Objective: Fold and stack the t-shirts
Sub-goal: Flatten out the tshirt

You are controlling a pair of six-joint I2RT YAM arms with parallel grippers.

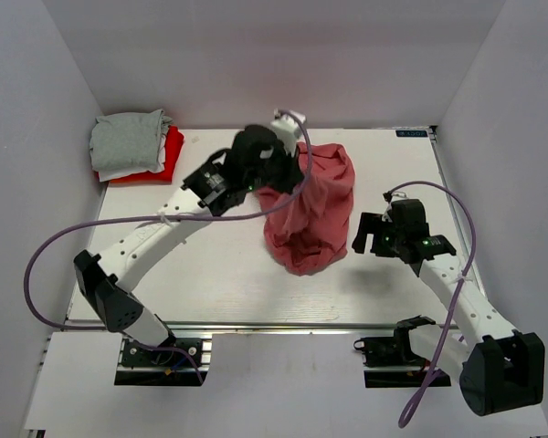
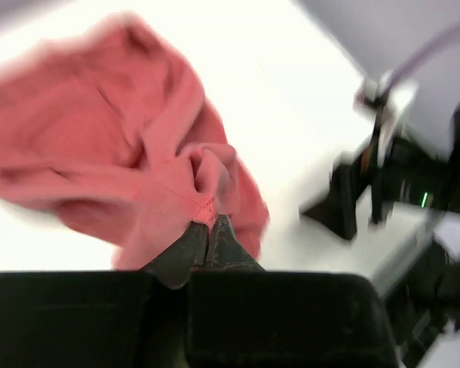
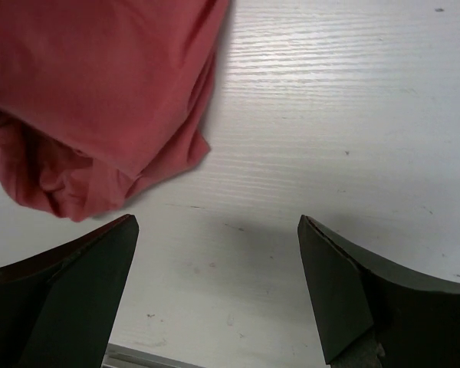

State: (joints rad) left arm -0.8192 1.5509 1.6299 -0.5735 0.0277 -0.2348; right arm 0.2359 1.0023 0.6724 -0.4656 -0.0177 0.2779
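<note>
We are pinching a fold of the dusty salmon-pink cloth t-shirt (image 1: 310, 214) in our left hand (image 2: 209, 222), which is closed tight on it. The bunched shirt is sitting mid-way across the white woodgrain tabletop (image 1: 210, 265). Our right hand (image 3: 216, 222) is hovering wide apart, gripping nothing, just beside the shirt's right edge. A folded light grey t-shirt (image 1: 128, 139) is lying on a bright red t-shirt (image 1: 171, 153) in the far left corner.

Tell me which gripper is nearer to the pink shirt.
Left. The left gripper is shut on the pink shirt; the right gripper is open over the table beside it, not touching.
</note>
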